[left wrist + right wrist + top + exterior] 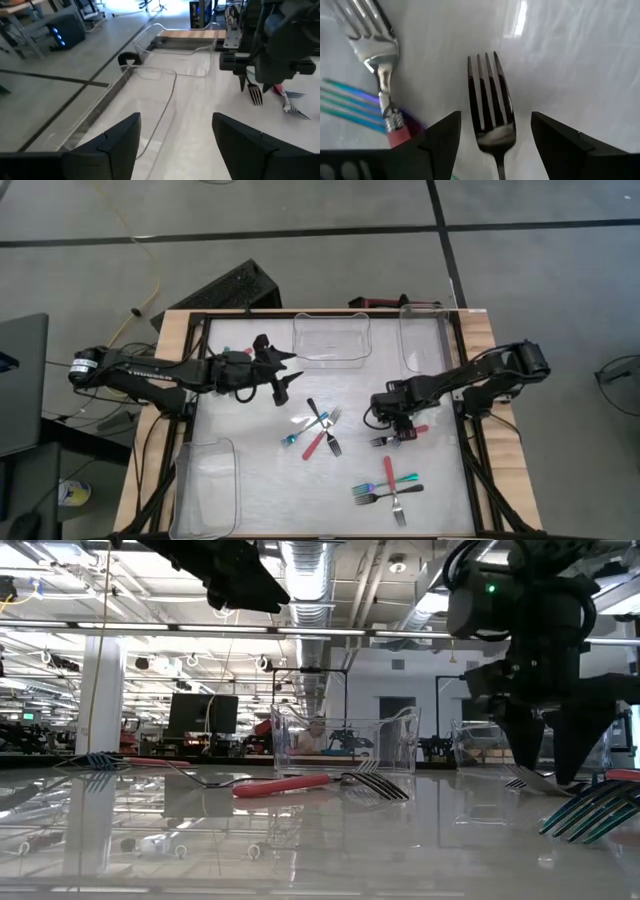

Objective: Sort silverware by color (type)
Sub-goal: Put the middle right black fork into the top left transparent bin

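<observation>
My right gripper [397, 430] [495, 145] is open and low over the table's right half. Its fingers stand on either side of a dark fork [490, 100] that lies flat, tines pointing away from the wrist; I see no touch. Beside it lie a red-handled fork [382, 75] and teal tines [345, 105]. A crossed pile of red, teal and black forks [320, 430] lies mid-table, and another pile [390, 485] lies nearer the near edge. My left gripper [283, 388] [175, 145] is open, raised over the far-left part.
Three clear plastic bins stand on the table: one at the far middle [332, 338], one at the far right [420, 340], one at the near left [205, 485]. Bare white tabletop [250, 470] lies between the near-left bin and the fork piles. Wooden rails frame the table [170, 360].
</observation>
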Robot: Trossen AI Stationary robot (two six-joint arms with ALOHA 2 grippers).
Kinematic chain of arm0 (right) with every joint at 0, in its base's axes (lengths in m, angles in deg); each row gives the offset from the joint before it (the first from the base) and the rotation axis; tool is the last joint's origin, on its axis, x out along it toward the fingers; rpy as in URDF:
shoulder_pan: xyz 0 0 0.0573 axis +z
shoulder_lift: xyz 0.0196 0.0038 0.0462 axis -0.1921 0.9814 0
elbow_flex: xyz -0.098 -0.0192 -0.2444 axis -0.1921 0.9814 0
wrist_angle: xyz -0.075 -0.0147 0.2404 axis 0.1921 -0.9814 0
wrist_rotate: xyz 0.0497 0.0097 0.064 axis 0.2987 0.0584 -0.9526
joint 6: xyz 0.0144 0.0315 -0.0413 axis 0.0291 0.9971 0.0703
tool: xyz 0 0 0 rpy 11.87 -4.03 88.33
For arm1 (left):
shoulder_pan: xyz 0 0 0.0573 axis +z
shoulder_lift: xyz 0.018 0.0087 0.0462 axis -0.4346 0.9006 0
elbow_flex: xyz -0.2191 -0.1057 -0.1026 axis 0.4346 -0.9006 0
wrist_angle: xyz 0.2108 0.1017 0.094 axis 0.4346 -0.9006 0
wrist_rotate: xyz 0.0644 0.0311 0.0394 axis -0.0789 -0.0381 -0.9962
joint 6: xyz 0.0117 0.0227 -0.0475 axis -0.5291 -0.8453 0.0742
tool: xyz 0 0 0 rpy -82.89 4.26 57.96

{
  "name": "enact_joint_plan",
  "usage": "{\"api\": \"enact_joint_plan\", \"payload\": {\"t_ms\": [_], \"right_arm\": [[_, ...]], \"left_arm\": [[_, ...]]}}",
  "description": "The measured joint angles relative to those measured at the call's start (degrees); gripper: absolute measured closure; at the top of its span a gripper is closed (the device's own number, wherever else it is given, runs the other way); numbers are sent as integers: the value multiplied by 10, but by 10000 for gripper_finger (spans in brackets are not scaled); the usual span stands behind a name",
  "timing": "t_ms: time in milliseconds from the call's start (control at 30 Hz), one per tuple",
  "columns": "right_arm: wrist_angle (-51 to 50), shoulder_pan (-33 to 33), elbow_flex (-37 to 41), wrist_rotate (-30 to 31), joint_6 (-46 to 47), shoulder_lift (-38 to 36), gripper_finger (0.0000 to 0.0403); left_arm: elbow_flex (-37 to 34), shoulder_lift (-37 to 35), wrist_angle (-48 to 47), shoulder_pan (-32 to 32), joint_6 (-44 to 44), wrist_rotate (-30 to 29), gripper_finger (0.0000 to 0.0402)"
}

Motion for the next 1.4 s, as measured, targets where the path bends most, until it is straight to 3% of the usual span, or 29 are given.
{"api": "enact_joint_plan", "payload": {"t_ms": [200, 333, 467, 700, 900, 1133, 1300, 1400], "right_arm": [[16, -1, -3, -14, -3, 30, 153], [11, 1, -3, -15, 28, 36, 209], [14, 2, -4, -16, 59, 26, 272], [42, 5, -46, -11, 139, -11, 270], [98, 18, -99, 20, 133, -77, 270], [294, 13, -112, 23, 80, -173, 257], [457, -7, -112, -54, 29, -214, 263], [586, -26, -113, -98, 44, -212, 257]], "left_arm": [[0, 0, -13, 0, 2, 95, 166], [0, 0, -25, 0, 2, 159, 166], [0, 0, -43, 0, 2, 188, 166], [0, 0, -83, 1, 4, 189, 166], [0, 0, -65, 0, 43, 190, 166], [0, 0, -8, 1, 142, 242, 166], [0, 0, 72, -7, 219, 261, 166], [0, 5, 173, -21, 233, 265, 166]]}}
